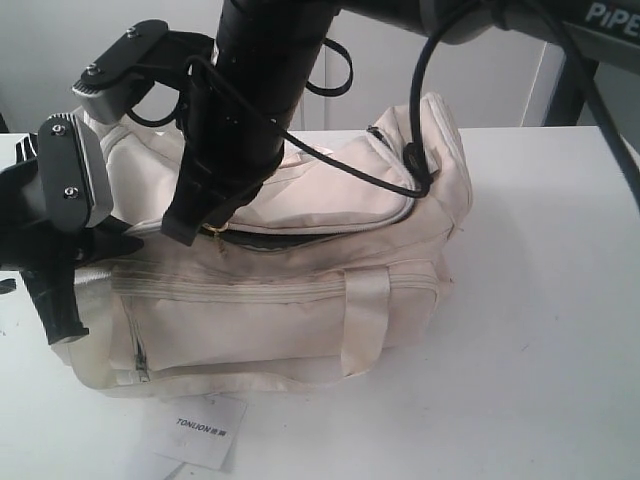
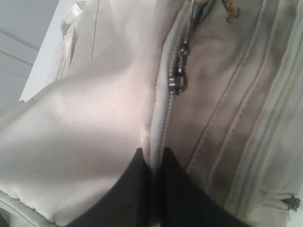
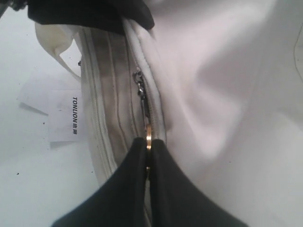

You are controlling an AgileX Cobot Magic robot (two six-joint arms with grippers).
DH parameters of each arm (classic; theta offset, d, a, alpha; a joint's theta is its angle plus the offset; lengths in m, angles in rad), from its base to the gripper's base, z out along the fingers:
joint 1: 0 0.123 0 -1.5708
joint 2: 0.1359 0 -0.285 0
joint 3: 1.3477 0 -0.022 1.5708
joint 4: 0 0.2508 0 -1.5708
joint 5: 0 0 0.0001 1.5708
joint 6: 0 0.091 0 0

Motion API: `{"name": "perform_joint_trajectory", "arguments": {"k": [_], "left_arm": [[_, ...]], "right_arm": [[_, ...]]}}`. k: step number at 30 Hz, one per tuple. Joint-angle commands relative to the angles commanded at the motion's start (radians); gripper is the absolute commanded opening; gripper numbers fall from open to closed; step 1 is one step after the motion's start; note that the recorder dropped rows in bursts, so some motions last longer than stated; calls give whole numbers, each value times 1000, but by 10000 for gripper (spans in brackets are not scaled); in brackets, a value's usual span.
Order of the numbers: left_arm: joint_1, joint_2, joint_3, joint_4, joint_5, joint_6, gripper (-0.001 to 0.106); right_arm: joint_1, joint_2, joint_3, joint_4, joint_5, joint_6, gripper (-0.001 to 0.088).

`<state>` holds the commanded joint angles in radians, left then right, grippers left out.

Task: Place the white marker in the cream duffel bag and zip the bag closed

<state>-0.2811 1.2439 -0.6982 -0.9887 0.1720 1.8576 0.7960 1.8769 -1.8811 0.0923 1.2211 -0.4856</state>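
Note:
The cream duffel bag (image 1: pixel 300 300) lies on the white table (image 1: pixel 540 330), its front pocket facing the camera. Along its curved top zip a dark gap (image 1: pixel 300 238) shows under the flap. My right gripper (image 3: pixel 147 144) reaches across to the bag's left part and is shut on the gold ring pull (image 3: pixel 148 135) of the zip slider (image 3: pixel 139 90). My left gripper (image 2: pixel 153 158) is shut on the bag's fabric edge beside the zip teeth, a little behind the dark slider (image 2: pixel 177 80). The white marker is not visible in any view.
A white "TONLION" paper card (image 1: pixel 198 430) lies on the table in front of the bag. A black cable (image 1: pixel 350 172) from the right arm drapes over the bag's top flap. Bare table stretches to the right of the bag.

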Motion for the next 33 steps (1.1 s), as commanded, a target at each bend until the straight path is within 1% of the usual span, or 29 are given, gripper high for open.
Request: {"name": "perform_joint_trajectory", "arguments": {"k": [11, 26, 33], "left_arm": [[0, 0, 0, 0, -2, -2, 3], [0, 0, 0, -2, -2, -2, 3], [0, 0, 0, -1, -2, -15, 3]], "right_arm": [[0, -24, 2, -3, 0, 18, 0], [0, -33, 77, -26, 0, 18, 0], [-19, -35, 80, -28, 0, 25, 0]]}}
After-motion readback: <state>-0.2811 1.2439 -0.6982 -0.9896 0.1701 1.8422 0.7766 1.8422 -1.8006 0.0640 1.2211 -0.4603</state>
